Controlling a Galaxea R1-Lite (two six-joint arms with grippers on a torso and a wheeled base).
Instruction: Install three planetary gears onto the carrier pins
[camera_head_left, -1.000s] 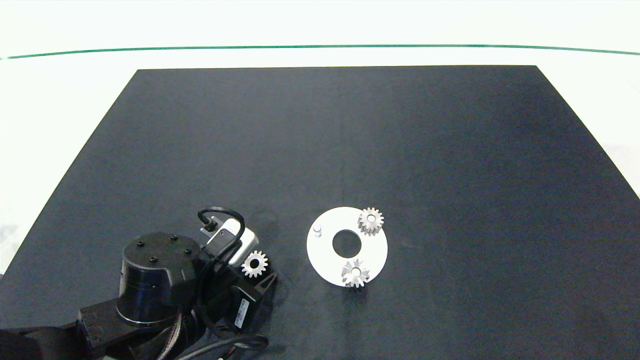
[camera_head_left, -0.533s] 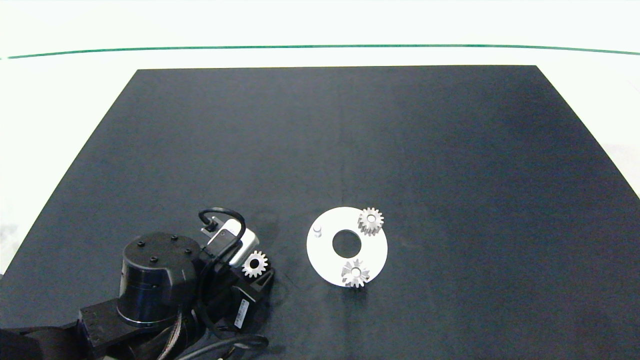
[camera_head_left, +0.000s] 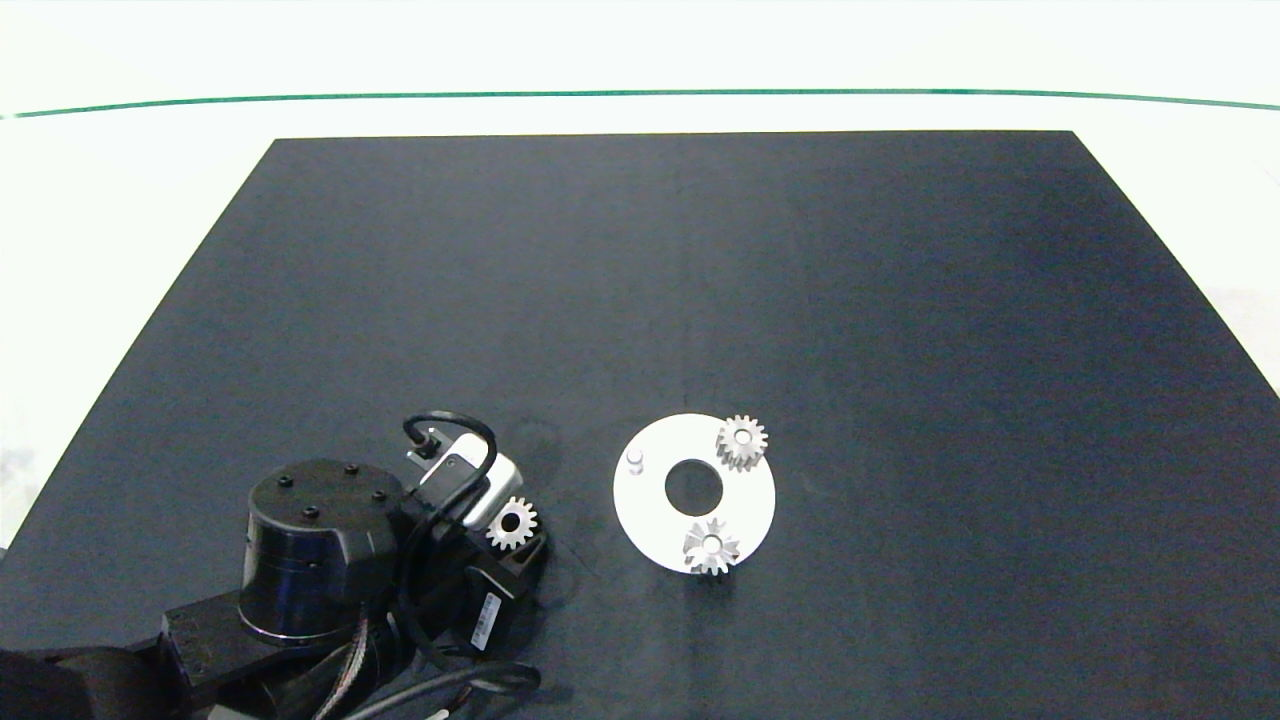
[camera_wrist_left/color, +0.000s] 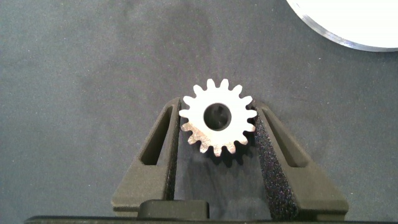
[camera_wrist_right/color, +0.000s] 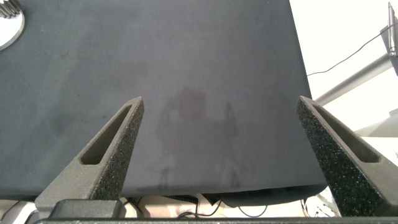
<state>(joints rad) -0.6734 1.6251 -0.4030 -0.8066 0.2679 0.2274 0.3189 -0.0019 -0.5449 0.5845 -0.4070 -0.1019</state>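
Two small silvery toothed gears (camera_head_left: 742, 442) sit on pins of our flat white round disc (camera_head_left: 650, 510); the nine-o'clock whitish peg (camera_head_left: 635, 459) is bare. Our left gripper (camera_wrist_left/color: 217, 127) clamps the third gear (camera_wrist_left/color: 217, 118); our right gripper (camera_wrist_right/color: 227, 134) gapes wide, idle.

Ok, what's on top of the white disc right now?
On the white disc sit two planetary gears, one at the far edge and one at the near edge, each covering its pin. The third carrier pin stands bare. The left hand holds the third gear.

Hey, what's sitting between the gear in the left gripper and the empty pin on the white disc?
Nothing: the head view shows only bare black mat between the gear in the left gripper and the empty pin.
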